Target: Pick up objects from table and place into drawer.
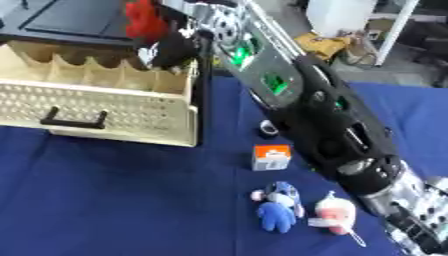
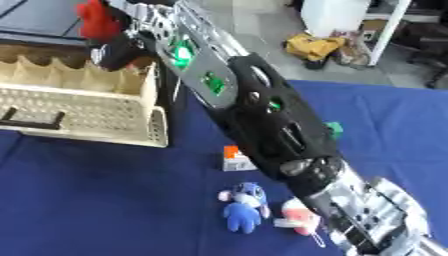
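1. Right hand is extended over the open drawer, fingers curled round a red toy.
2. Left on the blue surface: orange box, blue plush, pink-white plush.
3. Left hand is not seen.

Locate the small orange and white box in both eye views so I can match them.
Left eye view: the orange and white box stands on the blue cloth right of centre, just left of the right arm.
Right eye view: the box sits at centre, partly hidden behind the arm.
Shared landmark: the blue plush toy lies just below it in both.
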{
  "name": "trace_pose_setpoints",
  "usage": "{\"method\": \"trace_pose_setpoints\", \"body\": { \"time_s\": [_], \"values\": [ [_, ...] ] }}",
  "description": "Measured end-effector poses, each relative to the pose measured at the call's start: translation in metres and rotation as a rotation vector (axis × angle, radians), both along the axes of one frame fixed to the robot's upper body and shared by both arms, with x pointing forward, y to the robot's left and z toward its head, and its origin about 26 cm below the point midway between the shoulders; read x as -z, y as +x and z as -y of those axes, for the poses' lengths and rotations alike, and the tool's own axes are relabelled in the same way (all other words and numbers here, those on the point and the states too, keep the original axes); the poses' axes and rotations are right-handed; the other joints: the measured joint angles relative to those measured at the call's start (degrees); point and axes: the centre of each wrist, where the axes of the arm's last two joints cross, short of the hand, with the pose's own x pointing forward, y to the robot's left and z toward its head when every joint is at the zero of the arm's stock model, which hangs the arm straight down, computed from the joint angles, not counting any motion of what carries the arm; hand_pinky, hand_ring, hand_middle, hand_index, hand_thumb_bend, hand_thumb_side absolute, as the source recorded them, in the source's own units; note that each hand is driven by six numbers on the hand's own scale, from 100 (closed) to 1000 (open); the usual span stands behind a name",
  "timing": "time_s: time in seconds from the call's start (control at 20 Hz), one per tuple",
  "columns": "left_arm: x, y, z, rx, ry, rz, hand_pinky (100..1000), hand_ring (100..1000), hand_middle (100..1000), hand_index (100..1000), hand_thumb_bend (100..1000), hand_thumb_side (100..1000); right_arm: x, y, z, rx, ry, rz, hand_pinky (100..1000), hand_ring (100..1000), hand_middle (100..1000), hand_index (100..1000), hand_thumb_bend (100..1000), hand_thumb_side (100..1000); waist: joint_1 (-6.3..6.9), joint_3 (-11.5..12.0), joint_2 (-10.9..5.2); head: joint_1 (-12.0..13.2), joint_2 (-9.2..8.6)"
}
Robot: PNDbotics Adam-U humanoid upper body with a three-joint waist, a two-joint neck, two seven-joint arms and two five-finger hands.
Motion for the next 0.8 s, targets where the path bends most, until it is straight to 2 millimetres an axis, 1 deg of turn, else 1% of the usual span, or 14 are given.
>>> {"method": "trace_pose_setpoints", "body": {
  "time_s": [0.15, 0.55, 0.6, 0.65, 0.8],
  "values": [
    [0.000, 0.000, 0.000, 0.000, -0.001, 0.000, 100, 100, 100, 668, 492, 896, -0.001, 0.000, 0.001, 0.001, 0.002, 0.005, 673, 745, 667, 825, 277, 534, -0.01, 0.00, 0.00, 0.07, 0.00],
    [0.000, 0.000, 0.000, 0.000, -0.001, 0.000, 100, 100, 100, 668, 493, 894, -0.007, -0.002, 0.004, 0.009, 0.045, 0.024, 665, 736, 656, 815, 254, 527, -0.13, -0.03, 0.00, 0.29, 0.01],
    [0.000, 0.000, 0.000, 0.000, -0.001, -0.001, 100, 100, 100, 668, 498, 899, -0.009, -0.003, 0.005, 0.009, 0.053, 0.028, 661, 733, 651, 815, 185, 696, -0.13, -0.04, -0.01, 0.30, 0.01],
    [0.000, 0.000, 0.000, 0.000, -0.001, -0.001, 100, 100, 100, 668, 493, 895, -0.011, -0.005, 0.005, 0.006, 0.064, 0.033, 660, 730, 649, 818, 247, 539, -0.13, -0.08, -0.03, 0.33, 0.02],
    [0.002, 0.001, -0.001, -0.003, -0.001, -0.009, 100, 100, 100, 669, 492, 895, -0.021, -0.014, 0.010, -0.014, 0.120, 0.073, 648, 718, 637, 821, 225, 538, -0.03, -0.48, -0.31, 0.74, 0.44]
  ]
}}
